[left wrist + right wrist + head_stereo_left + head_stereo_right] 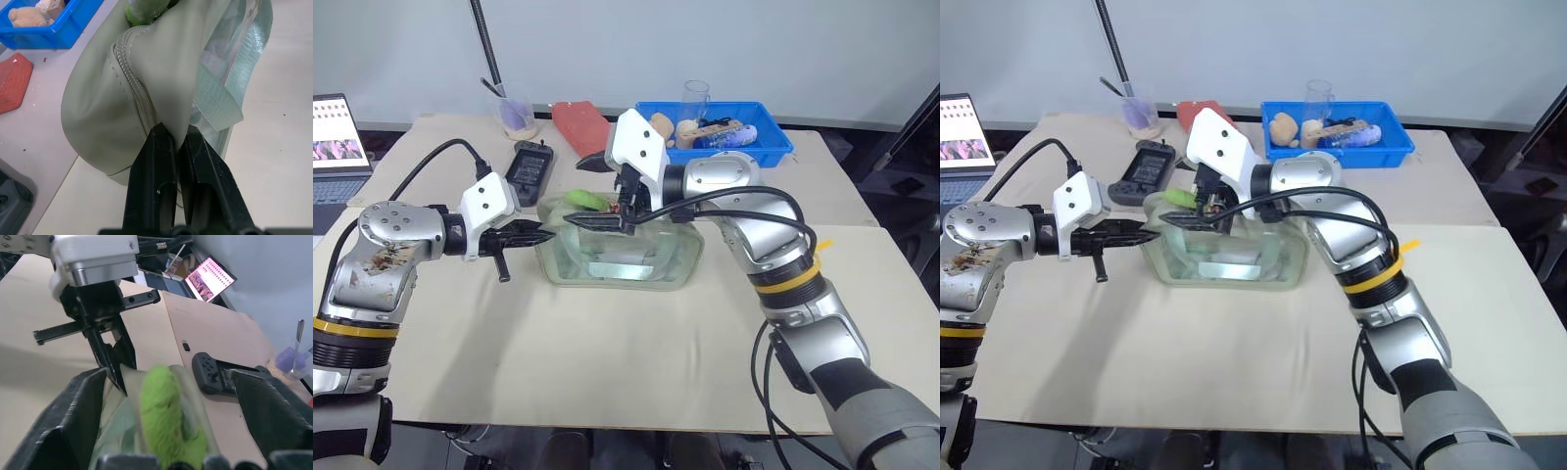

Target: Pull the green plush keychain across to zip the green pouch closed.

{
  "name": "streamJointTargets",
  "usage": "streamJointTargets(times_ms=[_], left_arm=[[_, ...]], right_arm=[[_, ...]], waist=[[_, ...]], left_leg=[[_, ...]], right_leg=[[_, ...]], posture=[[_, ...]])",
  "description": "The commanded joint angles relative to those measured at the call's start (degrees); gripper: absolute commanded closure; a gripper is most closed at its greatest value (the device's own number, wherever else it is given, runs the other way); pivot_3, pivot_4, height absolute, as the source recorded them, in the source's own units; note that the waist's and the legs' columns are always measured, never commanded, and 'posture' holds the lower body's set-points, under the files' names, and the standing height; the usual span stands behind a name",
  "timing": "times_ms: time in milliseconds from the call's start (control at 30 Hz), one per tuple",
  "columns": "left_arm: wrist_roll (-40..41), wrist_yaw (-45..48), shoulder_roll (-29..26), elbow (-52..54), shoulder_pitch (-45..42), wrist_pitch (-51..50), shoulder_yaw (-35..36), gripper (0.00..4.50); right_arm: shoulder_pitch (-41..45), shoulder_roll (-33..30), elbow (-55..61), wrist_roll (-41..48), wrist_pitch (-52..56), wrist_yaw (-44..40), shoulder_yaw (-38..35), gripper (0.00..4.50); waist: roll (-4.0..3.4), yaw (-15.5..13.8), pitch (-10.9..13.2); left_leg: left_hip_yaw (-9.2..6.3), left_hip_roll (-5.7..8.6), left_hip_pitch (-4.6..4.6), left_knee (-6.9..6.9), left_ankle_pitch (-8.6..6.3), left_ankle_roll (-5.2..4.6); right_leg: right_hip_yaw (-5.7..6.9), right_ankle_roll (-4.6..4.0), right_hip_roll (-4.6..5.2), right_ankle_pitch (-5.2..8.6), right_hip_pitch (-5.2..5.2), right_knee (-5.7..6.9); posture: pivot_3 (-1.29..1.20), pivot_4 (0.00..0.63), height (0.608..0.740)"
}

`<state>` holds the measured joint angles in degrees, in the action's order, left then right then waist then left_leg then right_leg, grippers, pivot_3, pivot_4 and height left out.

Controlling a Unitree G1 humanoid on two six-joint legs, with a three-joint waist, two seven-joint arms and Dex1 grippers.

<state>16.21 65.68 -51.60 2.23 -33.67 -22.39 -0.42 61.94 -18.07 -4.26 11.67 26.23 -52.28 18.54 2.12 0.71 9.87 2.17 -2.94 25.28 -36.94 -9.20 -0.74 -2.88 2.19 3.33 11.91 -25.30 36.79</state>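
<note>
The green plush keychain (168, 416) sits on top of the green pouch (617, 257), at the end of the pouch nearest the left end effector (540, 235). In the right wrist view it lies right between the two black fingers of the right end effector (171, 431). Those fingers are spread wide, one on each side of the keychain, and neither one touches it.

The left end effector is at the end of the pouch, just beside the keychain. Its two fingers (154, 171) are pressed together and pinch a fold of the pouch's soft green cloth, next to the zipper seam. The right end effector reaches in from the other side and points toward the left one, so the two tips are close to each other over the pouch's top.

The pouch stands on the desk (607, 362), under both end effectors. It has see-through sides, and something pale lies inside it.

Past the end effectors, farther from the robot, is a blue tray (773, 147) with small toys and a clear cup (695, 95) in it. Near the tray lies a flat red thing (579, 125). A black game controller (530, 164) lies just beyond the left end effector. A clear cup with a purple thing (516, 115) stands behind it. A laptop (337, 147) is open well off to the left end effector's outer side.
</note>
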Motion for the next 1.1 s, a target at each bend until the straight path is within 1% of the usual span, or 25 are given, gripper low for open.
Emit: streamJointTargets(times_ms=[33, 300, 333, 433, 567, 700, 833, 900, 967, 1100], left_arm=[[0.36, -0.67, -0.30, 2.28, 0.15, -0.23, 1.08, 4.50], [-0.02, -0.96, 0.18, 1.63, 0.27, 0.36, 0.81, 4.50], [-0.07, -1.05, 0.36, 1.45, 0.16, 0.47, 0.76, 4.50], [-0.23, -1.20, 0.69, 0.82, -0.12, 0.81, 0.71, 4.50], [-0.90, -1.74, 0.81, -0.55, -0.19, 1.84, 1.09, 4.50], [-0.93, -1.75, 0.67, -0.96, 0.00, 2.25, 1.25, 4.50], [-1.18, -1.40, 0.52, -1.99, -0.36, 2.76, 0.98, 4.50], [-1.39, -1.21, 0.58, -2.85, -0.93, 3.20, 0.66, 4.50], [-1.64, -1.03, 0.70, -3.92, -1.62, 3.76, 0.21, 4.50], [-2.22, -0.74, 1.23, -5.92, -3.37, 4.83, -1.19, 4.50]], right_arm=[[1.17, 0.19, -0.38, -0.78, -2.29, -0.53, -1.10, 1.58], [0.91, -1.35, -0.25, 1.65, -0.04, -2.12, -4.47, 4.33], [1.08, -2.30, -0.34, 2.18, 0.72, -1.93, -5.85, 4.46], [1.44, -5.44, 0.26, 3.44, 3.48, -0.77, -10.18, 4.46], [-1.17, -12.81, 4.95, 4.69, 7.09, -0.80, -14.98, 4.46], [-5.73, -19.99, 8.51, 3.91, 9.82, -0.17, -17.76, 4.46], [-12.58, -27.92, 10.24, 2.49, 10.84, 0.61, -21.41, 4.46], [-15.63, -29.83, 9.70, 1.87, 10.66, 1.90, -22.85, 4.46], [-19.20, -30.16, 8.91, 1.43, 10.38, 3.45, -23.65, 4.46], [-28.18, -25.89, 8.92, 1.61, 9.42, 6.70, -21.33, 4.46]], waist=[[0.00, -0.01, 0.00], [0.00, -0.01, 0.00], [0.00, -0.01, 0.00], [0.00, -0.23, 0.00], [0.00, -0.27, 0.00], [0.00, -0.06, 0.00], [0.00, -0.01, 0.00], [0.00, 0.12, 0.00], [0.00, 0.13, 0.00], [0.04, 0.14, -0.02]], left_leg=[[0.00, 0.00, 0.00, 0.00, 0.00, 0.00], [0.00, 0.00, 0.00, 0.00, 0.00, 0.00], [0.00, 0.00, 0.00, 0.00, 0.00, 0.00], [0.00, 0.00, 0.00, 0.00, 0.00, 0.00], [0.00, 0.01, 0.01, 0.00, 0.00, 0.00], [0.00, 0.01, 0.00, 0.04, -0.01, 0.00], [0.00, 0.01, 0.00, 0.05, 0.00, 0.00], [0.01, 0.01, 0.00, 0.05, 0.00, 0.00], [0.00, 0.00, -0.02, 0.04, 0.00, 0.00], [0.01, 0.03, -0.02, 0.04, 0.00, 0.00]], right_leg=[[0.00, 0.00, 0.00, 0.00, 0.00, 0.00], [0.00, 0.00, 0.00, 0.00, 0.00, 0.00], [0.00, 0.00, 0.00, 0.00, 0.00, 0.00], [0.01, 0.00, 0.01, 0.00, 0.00, 0.00], [0.02, -0.01, 0.04, 0.00, 0.01, -0.05], [0.03, -0.03, 0.04, 0.02, 0.01, -0.06], [0.03, -0.06, 0.03, 0.05, 0.00, -0.06], [0.03, -0.05, 0.04, 0.05, 0.00, -0.07], [0.00, -0.03, 0.01, 0.06, 0.00, -0.05], [-0.02, -0.01, 0.03, 0.07, 0.03, -0.07]], posture=[[0.00, 0.150, 0.740], [0.00, 0.150, 0.740], [0.00, 0.150, 0.740], [0.00, 0.150, 0.740], [0.00, 0.150, 0.740], [0.00, 0.150, 0.740], [0.00, 0.150, 0.740], [0.00, 0.150, 0.740], [0.00, 0.150, 0.740], [0.00, 0.150, 0.740]])
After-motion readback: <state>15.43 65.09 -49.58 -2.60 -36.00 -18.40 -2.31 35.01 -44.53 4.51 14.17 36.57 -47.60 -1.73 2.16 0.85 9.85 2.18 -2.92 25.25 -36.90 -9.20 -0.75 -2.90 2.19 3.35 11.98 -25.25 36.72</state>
